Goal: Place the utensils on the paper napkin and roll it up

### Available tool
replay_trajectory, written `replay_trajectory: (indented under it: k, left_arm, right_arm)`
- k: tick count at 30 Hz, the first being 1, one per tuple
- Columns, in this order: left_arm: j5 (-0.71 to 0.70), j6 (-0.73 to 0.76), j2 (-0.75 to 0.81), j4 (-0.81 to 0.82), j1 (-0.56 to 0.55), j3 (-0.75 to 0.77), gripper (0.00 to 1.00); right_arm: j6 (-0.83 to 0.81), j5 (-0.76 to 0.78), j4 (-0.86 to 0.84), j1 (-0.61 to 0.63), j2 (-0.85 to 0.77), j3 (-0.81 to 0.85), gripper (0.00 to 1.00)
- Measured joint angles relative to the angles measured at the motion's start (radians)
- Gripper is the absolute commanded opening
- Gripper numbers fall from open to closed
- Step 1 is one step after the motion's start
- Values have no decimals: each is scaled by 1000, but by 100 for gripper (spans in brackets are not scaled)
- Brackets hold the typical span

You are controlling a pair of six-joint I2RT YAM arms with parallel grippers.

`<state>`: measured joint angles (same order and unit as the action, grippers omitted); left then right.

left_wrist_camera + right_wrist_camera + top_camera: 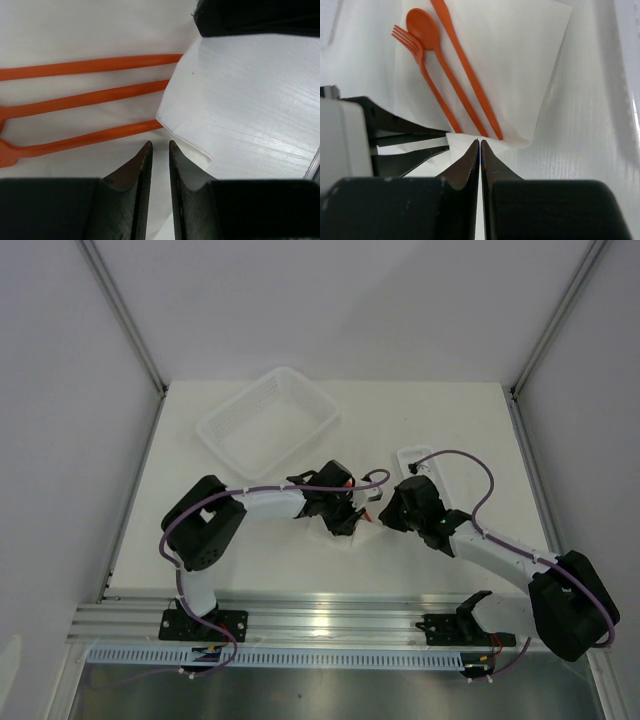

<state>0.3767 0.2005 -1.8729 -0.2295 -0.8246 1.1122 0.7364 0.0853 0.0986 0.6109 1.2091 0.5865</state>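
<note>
Three orange-red utensils lie side by side on the paper napkin [520, 60]: a fork [405, 37], a spoon [422, 27] and a knife [465, 65]. A folded flap of the napkin [240, 100] covers the ends of their handles [90, 97]. My right gripper [480, 141] is shut with its tips in the air above that flap; it shows as a black block in the left wrist view [260, 17]. My left gripper [160, 144] stands just beside the flap with a narrow gap between its jaws. In the top view both grippers [352, 520] [385, 515] meet mid-table.
A large white mesh basket [268, 425] stands at the back left. A narrow white tray [425, 465] lies behind the right arm, partly covered by it. The metal rail [330, 620] runs along the near edge.
</note>
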Motion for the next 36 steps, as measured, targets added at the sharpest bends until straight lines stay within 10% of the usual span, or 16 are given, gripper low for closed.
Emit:
replay_trajectory:
  k: [22, 36]
  left_arm:
    - [-12, 10, 141, -49, 2, -101, 25]
    - [48, -100, 110, -203, 153, -14, 30]
  right_arm:
    - [-64, -106, -84, 4, 18, -66, 0]
    - [-155, -117, -51, -46, 351, 202, 0]
